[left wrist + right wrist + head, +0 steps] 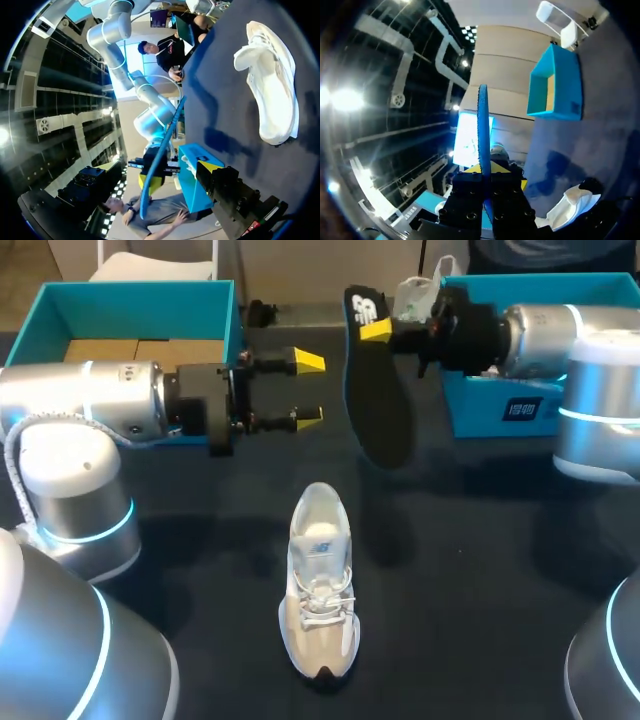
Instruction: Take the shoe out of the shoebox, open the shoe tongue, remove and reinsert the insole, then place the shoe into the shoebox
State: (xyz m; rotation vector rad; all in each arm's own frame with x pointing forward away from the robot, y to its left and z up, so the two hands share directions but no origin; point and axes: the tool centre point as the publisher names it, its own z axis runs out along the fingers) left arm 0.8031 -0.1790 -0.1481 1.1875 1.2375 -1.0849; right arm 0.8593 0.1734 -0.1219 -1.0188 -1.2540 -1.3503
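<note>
Shoe (320, 585): white and beige, upright on the dark worktop (480, 580), toe toward the camera.
Insole (378, 390): dark, hanging above the worktop beyond the shoe.
Right tool (375, 330): clamped on the insole's upper end (only 1 yellow tip shows).
Left tool (308, 390): fingers apart, empty, beside the insole.
Shoebox (60, 310): teal, far left, partly hidden by the left arm (90, 400).
</note>
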